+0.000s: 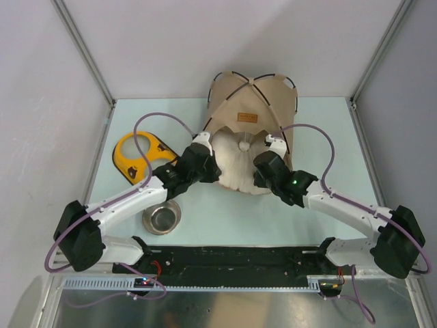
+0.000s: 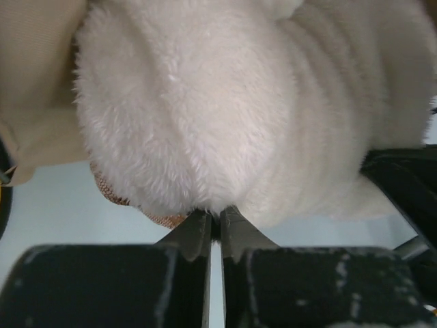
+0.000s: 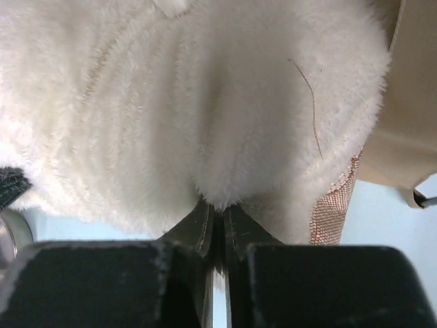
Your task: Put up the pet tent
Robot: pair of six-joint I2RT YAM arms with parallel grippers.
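Note:
The tan pet tent (image 1: 252, 96) stands at the back of the table, black poles crossing over its top and a brown label (image 1: 246, 118) above its opening. A cream fluffy pillow (image 1: 235, 171) bulges out of that opening. My left gripper (image 1: 217, 169) is at the pillow's left front edge, my right gripper (image 1: 257, 171) at its right front edge. In the left wrist view my gripper (image 2: 215, 215) is shut on the pillow (image 2: 225, 102), pinching its fur. The right wrist view shows my right gripper (image 3: 220, 212) shut on the pillow (image 3: 191, 102) likewise. Tent fabric (image 3: 410, 102) lies beside it.
A yellow double-bowl holder (image 1: 136, 157) lies at the left of the table. A metal bowl (image 1: 162, 216) sits in front of it, close under the left arm. White walls enclose the table at the back and on both sides.

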